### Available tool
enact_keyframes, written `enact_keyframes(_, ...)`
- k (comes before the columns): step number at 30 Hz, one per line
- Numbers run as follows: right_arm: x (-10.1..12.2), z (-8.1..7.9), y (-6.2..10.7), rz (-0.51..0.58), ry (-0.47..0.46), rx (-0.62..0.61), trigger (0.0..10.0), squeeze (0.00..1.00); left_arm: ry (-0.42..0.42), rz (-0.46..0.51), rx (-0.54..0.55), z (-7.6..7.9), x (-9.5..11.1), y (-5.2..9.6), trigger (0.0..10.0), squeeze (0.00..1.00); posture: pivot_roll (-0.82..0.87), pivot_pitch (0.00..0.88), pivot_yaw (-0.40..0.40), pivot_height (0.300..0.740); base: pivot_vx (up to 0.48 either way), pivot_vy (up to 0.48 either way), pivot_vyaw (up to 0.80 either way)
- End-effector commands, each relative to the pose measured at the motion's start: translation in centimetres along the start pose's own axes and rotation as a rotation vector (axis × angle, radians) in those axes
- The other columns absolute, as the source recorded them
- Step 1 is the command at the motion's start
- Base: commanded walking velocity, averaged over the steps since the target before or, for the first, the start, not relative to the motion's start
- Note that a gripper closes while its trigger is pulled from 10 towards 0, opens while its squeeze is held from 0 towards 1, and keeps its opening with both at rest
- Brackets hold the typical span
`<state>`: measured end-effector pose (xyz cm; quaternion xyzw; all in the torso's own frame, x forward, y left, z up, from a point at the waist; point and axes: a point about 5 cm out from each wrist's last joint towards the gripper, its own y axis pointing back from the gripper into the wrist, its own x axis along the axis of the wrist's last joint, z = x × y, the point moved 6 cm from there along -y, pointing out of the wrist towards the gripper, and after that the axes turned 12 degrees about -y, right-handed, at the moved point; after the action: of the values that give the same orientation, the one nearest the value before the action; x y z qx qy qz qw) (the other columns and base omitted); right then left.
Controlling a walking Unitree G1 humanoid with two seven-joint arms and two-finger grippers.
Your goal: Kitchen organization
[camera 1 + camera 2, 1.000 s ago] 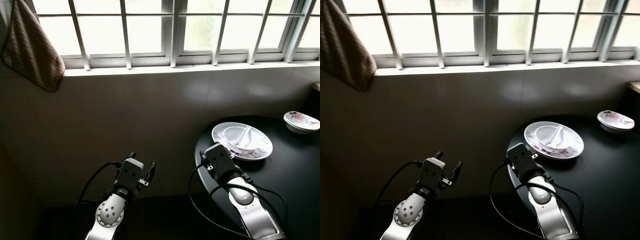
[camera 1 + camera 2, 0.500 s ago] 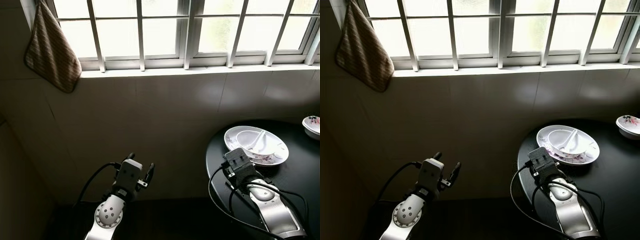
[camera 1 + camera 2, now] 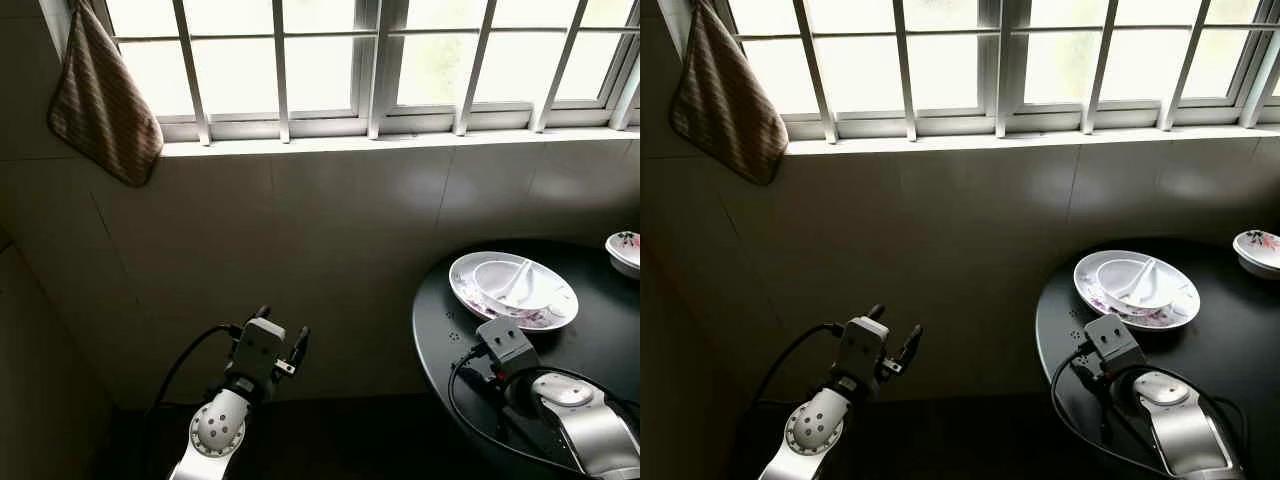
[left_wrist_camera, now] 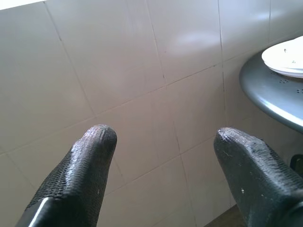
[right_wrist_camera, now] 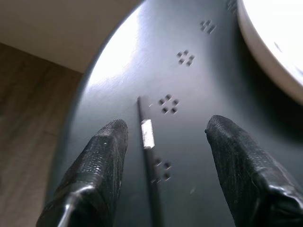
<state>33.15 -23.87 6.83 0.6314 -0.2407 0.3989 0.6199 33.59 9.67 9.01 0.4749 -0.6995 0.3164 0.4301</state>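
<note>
Hovering low over the round black table (image 3: 590, 350), the right gripper (image 5: 166, 156) spreads its textured fingers above a thin dark stick (image 5: 147, 156) hidden in the head views. Beyond sits a white plate (image 3: 513, 290) holding bowl and spoon. The left gripper (image 4: 165, 156) gapes toward glossy wall tiles (image 3: 300, 230).

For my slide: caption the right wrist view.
Open right gripper hovering over the dark round table, beside the white plate.

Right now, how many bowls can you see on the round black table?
2. One bowl sits on the plate with a spoon in it; one flowery bowl is by the right edge. More may be hidden out of frame.
</note>
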Motion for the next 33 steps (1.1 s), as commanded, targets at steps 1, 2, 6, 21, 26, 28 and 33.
enact_keyframes(1,0.3,-0.2,0.4,0.006,-0.041,0.033,10.0,0.0,0.0,-0.017,-0.002,-0.2,-0.4,0.0,10.0,0.0,-0.06,0.0,0.007,0.74,0.0,0.0,0.0)
enact_keyframes(2,0.5,-0.5,0.4,0.009,-0.055,0.052,10.0,0.0,-0.002,-0.018,-0.007,-0.2,-0.4,-0.1,10.0,0.0,-0.06,0.0,0.007,0.74,0.0,0.0,0.0)
enact_keyframes(6,0.4,-1.2,0.2,0.006,-0.088,0.085,10.0,0.0,-0.003,-0.019,-0.009,-0.1,-0.5,-0.1,10.0,0.0,-0.06,0.0,0.008,0.74,0.0,0.0,0.0)
enact_keyframes(21,-3.2,0.5,0.8,-0.137,-0.011,0.078,10.0,0.0,0.003,-0.021,-0.01,0.1,-0.5,-0.1,10.0,0.0,-0.06,0.0,0.002,0.74,0.0,0.0,0.0)
enact_keyframes(26,-4.3,0.4,0.9,-0.174,-0.023,0.1,10.0,0.0,0.007,-0.022,-0.011,0.1,-0.5,-0.1,10.0,0.0,-0.06,0.0,0.002,0.74,0.0,0.0,0.0)
enact_keyframes(28,-4.6,0.3,0.8,-0.182,-0.034,0.113,10.0,0.0,0.008,-0.023,-0.011,0.2,-0.5,-0.1,10.0,0.0,-0.06,0.0,0.0,0.74,0.0,0.0,0.0)
enact_keyframes(33,-5.5,0.8,0.7,-0.206,-0.039,0.098,10.0,0.0,0.01,-0.025,-0.009,0.1,-0.5,-0.2,10.0,0.0,-0.06,0.0,-0.002,0.74,0.0,0.0,0.0)
